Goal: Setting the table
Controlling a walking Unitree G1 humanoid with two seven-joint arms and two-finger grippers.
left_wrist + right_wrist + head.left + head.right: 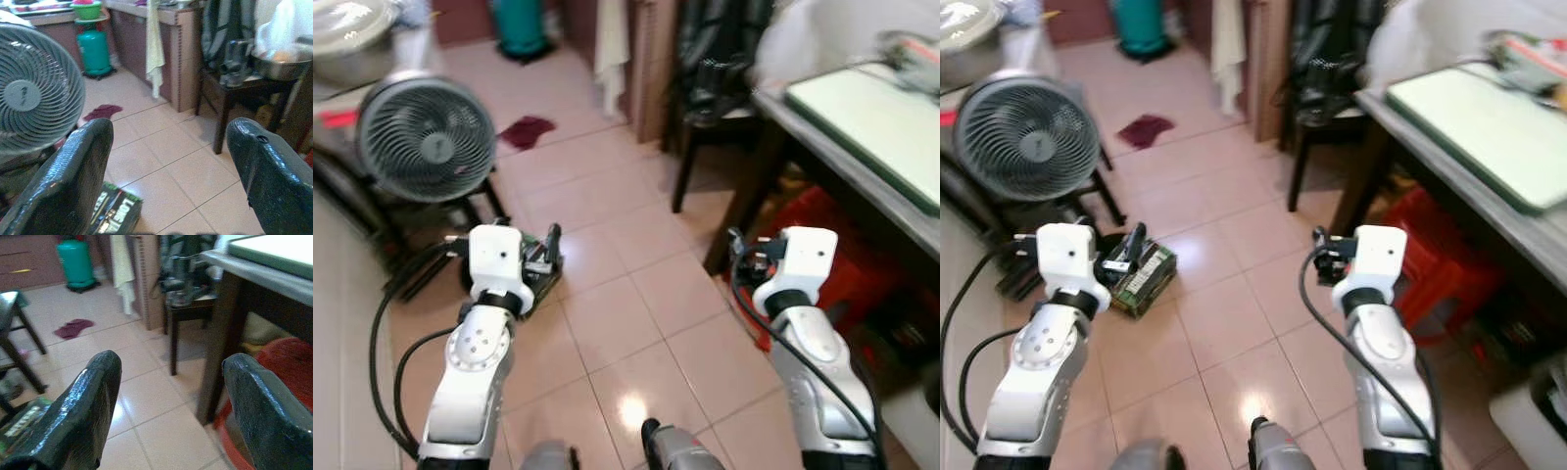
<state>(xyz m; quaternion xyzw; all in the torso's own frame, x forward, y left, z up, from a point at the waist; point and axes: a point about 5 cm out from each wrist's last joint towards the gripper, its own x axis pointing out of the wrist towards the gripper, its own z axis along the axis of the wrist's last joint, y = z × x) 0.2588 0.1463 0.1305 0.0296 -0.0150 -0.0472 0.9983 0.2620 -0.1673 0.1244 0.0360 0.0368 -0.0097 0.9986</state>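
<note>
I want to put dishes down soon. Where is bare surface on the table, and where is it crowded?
The pale green mat on the grey table is bare along its near part. The far end is crowded by a blurred object.

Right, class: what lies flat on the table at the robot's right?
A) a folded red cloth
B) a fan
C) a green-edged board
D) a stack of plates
C: a pale board with a green edge lies flat on the table; the fan stands off to the left by the floor.
</note>
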